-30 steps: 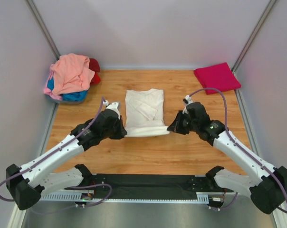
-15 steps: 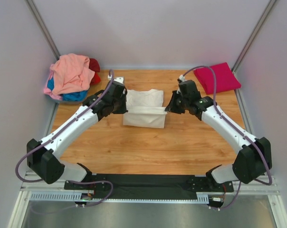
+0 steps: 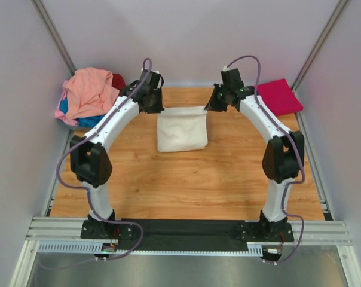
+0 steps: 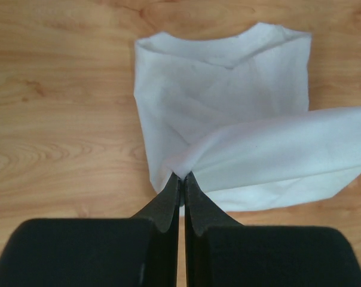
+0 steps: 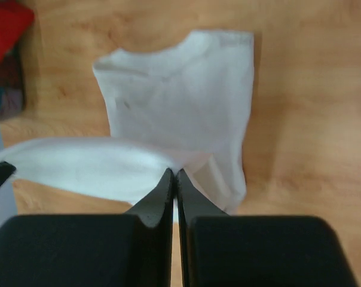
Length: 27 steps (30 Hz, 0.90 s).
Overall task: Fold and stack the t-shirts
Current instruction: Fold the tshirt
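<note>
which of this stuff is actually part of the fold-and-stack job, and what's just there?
Job: cream-white t-shirt, pinched by left gripper and right gripper; folded magenta t-shirt; piled salmon-pink t-shirt, blue t-shirt, red t-shirt.
Just there: wooden table, black base plate, metal rail.

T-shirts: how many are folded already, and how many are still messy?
Done: the magenta t-shirt lies folded at the far right. In hand: the left hand and right hand each pinch a corner of the cream-white t-shirt, mid-fold. Left: the salmon-pink t-shirt, blue t-shirt and red t-shirt sit crumpled in a far-left pile.
</note>
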### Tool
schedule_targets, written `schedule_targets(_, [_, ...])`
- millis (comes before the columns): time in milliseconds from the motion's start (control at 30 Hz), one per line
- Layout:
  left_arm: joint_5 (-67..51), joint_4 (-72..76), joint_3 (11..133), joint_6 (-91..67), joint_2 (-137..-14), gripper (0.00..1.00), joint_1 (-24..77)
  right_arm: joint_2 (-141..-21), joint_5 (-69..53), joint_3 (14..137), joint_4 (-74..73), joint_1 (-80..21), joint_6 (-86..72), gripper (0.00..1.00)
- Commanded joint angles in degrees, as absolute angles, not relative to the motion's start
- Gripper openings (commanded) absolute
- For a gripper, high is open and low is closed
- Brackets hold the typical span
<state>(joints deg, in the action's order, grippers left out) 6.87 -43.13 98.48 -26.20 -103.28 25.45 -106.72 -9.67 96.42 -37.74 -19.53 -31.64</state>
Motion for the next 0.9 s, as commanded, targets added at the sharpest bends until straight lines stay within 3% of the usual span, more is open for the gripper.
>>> schedule_targets(0, [6.2,-49.4,113.0,-23.0,-115.5,0.00,20.0,-121.0,-14.0,114.4,-38.1,-15.9,-30.8,0.01])
schedule_targets(33, [5.6,-51.2,117.0,-23.1,-119.1,0.13,19.0,-125.2,-17.0,119.6,-37.8,-15.6,-29.4,0.41])
schedule_targets(67, [4.8,-52.9,121.1,-23.2,-122.7,0.25,17.9,-129.3,-19.9,125.4,-41.3,-15.3,-29.1,0.62])
schedule_targets(133, [1.9,-57.9,131.3,-24.4,-132.1,0.54,15.2,-142.2,-22.4,144.6,-47.7,-14.6,-28.0,0.77])
schedule_targets(200, [-2.2,-59.1,134.4,-24.8,-136.2,0.56,14.0,-146.2,-24.2,149.1,-51.8,-14.2,-27.8,0.79])
schedule_targets(267, [-2.2,-56.1,131.7,-24.9,-134.2,0.61,13.5,-142.1,-25.4,138.8,-45.1,-14.2,-27.6,0.80])
schedule_targets(400, [-2.7,-49.0,117.2,-25.9,-126.8,0.64,13.6,-131.1,-24.4,119.7,-32.4,-14.2,-27.5,0.84])
schedule_targets(633, [-2.5,-44.0,105.6,-26.5,-119.5,0.60,14.0,-125.4,-24.6,107.3,-31.7,-14.2,-27.1,0.81])
schedule_targets(867, [-2.7,-37.7,98.9,-25.4,-115.3,0.55,17.0,-120.0,-30.9,89.9,-15.2,-13.8,-30.6,0.79])
